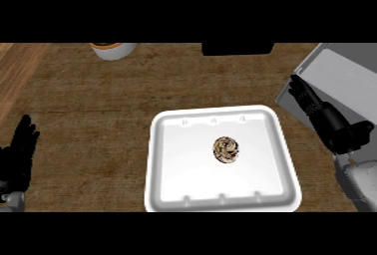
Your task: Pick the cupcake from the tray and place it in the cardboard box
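Observation:
A small brown and cream cupcake (227,149) lies near the middle of the white tray (169,164) on the wooden counter. My right hand (329,121) hovers to the right of the tray, open with straight fingers pointing up and left, well apart from the cupcake. My left hand (18,157) rests open at the left edge, fingers up. The grey box-like container (346,74) at the right edge sits just behind my right hand; only part of it shows.
A white cup with an orange rim (112,49) stands at the back left. A black object (237,48) sits at the back centre. Bare wooden counter stretches between the tray and the left hand.

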`<action>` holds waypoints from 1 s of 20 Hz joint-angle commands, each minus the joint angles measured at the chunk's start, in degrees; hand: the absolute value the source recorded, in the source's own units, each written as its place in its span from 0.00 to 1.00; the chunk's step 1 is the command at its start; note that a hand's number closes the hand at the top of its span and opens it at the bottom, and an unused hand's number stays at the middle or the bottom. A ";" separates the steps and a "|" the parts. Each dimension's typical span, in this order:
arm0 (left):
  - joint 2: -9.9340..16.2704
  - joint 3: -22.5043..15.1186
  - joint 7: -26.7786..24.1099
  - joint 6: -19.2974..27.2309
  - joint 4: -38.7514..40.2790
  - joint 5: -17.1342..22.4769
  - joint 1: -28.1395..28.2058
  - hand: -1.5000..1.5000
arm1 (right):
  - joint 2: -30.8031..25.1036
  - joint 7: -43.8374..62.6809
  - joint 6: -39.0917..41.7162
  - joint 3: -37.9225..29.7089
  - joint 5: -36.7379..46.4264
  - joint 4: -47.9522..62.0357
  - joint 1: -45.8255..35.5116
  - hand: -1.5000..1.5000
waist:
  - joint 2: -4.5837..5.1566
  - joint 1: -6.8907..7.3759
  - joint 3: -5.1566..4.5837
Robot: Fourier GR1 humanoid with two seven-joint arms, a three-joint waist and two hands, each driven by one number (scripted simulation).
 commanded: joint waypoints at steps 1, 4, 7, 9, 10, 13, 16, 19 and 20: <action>2.88 -0.30 -1.77 -2.57 -3.58 -1.35 0.02 0.50 | 0.02 -1.44 -2.49 -2.15 0.01 -5.26 1.94 0.00 | 0.94 -0.39 -2.50; 4.72 -5.14 -6.42 -8.91 -7.12 -3.33 -5.10 0.50 | -1.42 1.22 -9.22 -6.82 0.54 -11.47 -3.10 0.00 | -0.02 -3.46 -2.70; 4.79 -10.08 -6.69 -12.91 -10.11 -4.59 -8.50 0.50 | -12.75 6.98 -10.66 -3.79 13.07 -10.72 -4.04 0.00 | -0.24 -6.40 -3.32; 4.64 -11.72 -6.91 -15.50 -10.84 -4.55 -11.05 0.50 | -8.13 9.98 -17.43 -4.34 13.13 -16.17 -0.45 0.00 | 0.57 -4.12 -2.73; 4.09 -11.51 -10.43 -16.51 -7.53 -4.89 -10.68 0.50 | -8.52 9.24 -17.82 -4.44 13.35 -20.87 4.20 0.00 | 0.75 -4.19 -2.72; 0.73 -14.81 -7.58 -15.14 -9.44 -6.80 -12.16 0.50 | -8.40 7.79 -20.92 -0.55 21.30 -27.80 9.47 0.00 | 1.03 -2.27 -2.59; 2.53 -13.99 -9.70 -17.61 -10.49 -6.59 -10.75 0.50 | -13.87 10.54 -16.92 1.44 26.53 -30.51 8.86 0.00 | 1.09 -0.86 -2.62; 1.67 -13.66 -8.38 -18.11 -10.20 -6.24 -12.13 0.50 | -15.74 15.52 -14.81 4.69 32.57 -33.61 7.58 0.00 | 1.19 -0.26 -2.62; 1.86 -13.12 -6.76 -18.67 -10.82 -5.84 -12.87 0.50 | -14.39 16.35 -15.56 6.76 35.26 -34.92 9.68 0.00 | 1.21 -0.22 -2.58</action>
